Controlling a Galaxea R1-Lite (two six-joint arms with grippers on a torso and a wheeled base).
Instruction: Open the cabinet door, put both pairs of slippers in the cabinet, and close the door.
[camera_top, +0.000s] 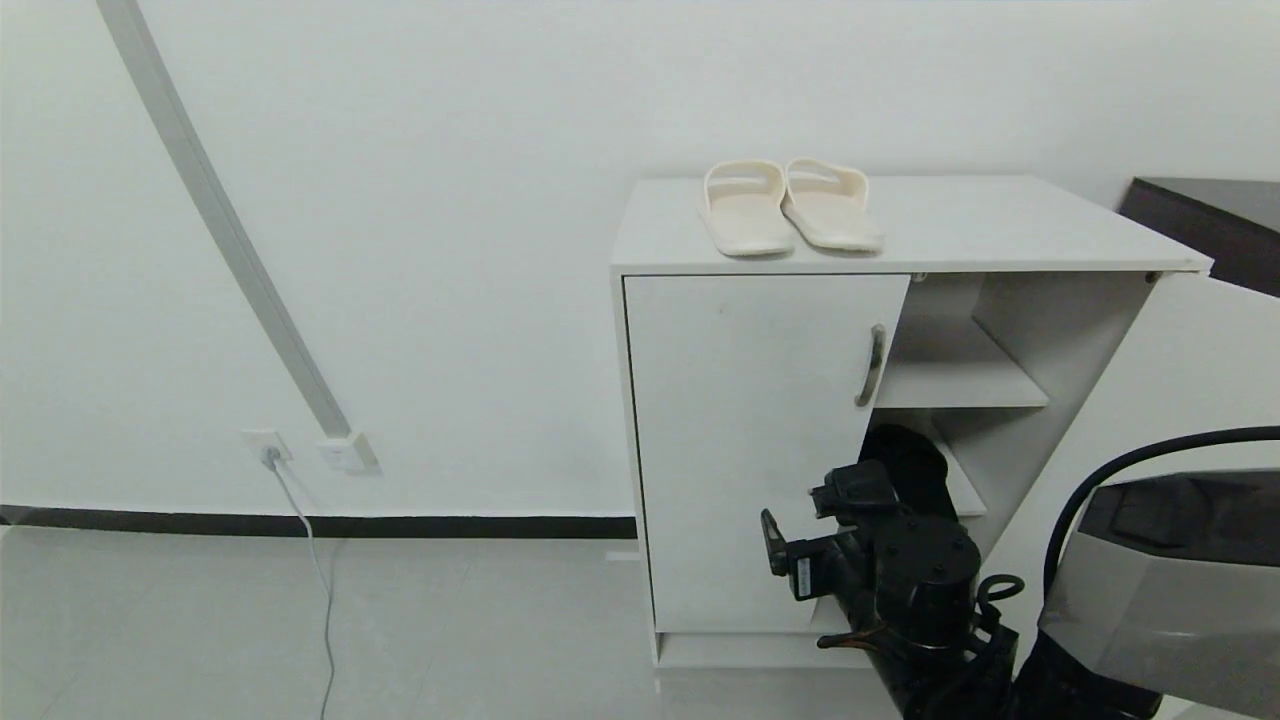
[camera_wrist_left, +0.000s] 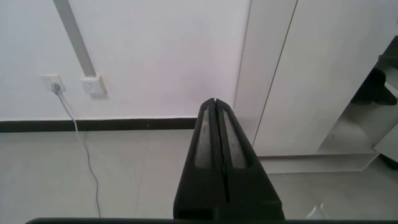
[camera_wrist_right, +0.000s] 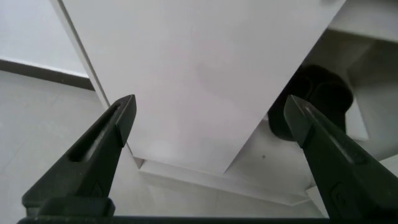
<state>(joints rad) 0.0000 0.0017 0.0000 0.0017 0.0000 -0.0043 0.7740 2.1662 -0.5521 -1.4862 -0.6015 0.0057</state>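
My right gripper (camera_wrist_right: 210, 106) is spread apart near the shut door (camera_top: 750, 440), my left gripper (camera_wrist_left: 214, 109) pressed together, empty. Black slippers (camera_top: 905, 460) sit inside the cabinet (camera_top: 1000, 225), pale slippers (camera_top: 790, 205) on top. Reaching up, I could knock those off or bump the door

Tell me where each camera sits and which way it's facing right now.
Head view: high on the robot, looking forward and down at the cabinet with cream slippers on top; the right arm shows below.
Left wrist view: low, facing wall and cabinet past the shut left end effector.
Right wrist view: low, facing the closed door through the open right end effector.
Shared: all three show the black slippers inside the cabinet.
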